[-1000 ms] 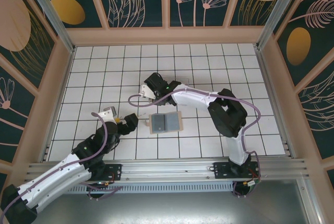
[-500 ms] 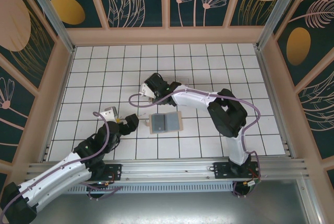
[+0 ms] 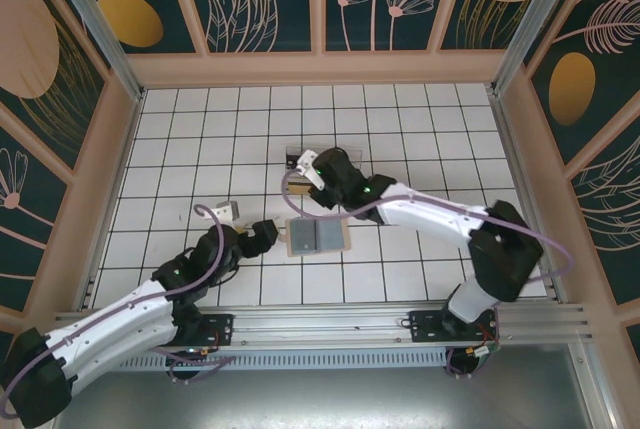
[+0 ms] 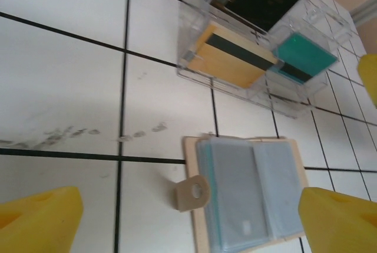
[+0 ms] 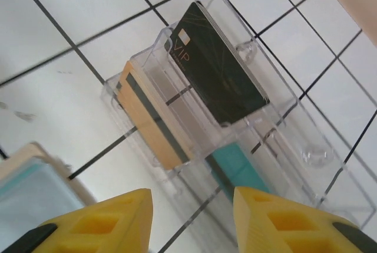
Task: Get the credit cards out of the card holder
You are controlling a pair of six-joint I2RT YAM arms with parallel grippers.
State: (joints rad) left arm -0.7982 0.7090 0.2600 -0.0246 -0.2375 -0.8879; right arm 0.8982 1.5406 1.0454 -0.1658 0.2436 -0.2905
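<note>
The card holder point(image 4: 247, 197) lies open on the tiles, tan outside and blue-grey inside, with its strap tab point(image 4: 192, 193) sticking out to the left. A teal edge shows under its left sleeves. In the top view the card holder point(image 3: 317, 236) sits just right of my left gripper point(image 3: 268, 236), which is open and empty; its yellow fingers point(image 4: 35, 220) flank the holder's near end. My right gripper point(image 5: 191, 223) is open and empty above the clear tray point(image 5: 306, 147), which holds three credit cards: black point(image 5: 221, 64), gold point(image 5: 150, 117) and teal point(image 5: 235, 164).
The clear tray point(image 3: 293, 154) lies about one tile beyond the card holder, partly under my right gripper point(image 3: 303, 162). A corner of the card holder point(image 5: 29, 188) shows in the right wrist view. White tiled floor stretches all around, with wooden walls point(image 3: 320, 69) at the back and sides.
My left gripper has slid right, up to the card holder's left edge. The right arm has stretched out, elbow swung right, and its gripper has shifted a little right over the tray.
</note>
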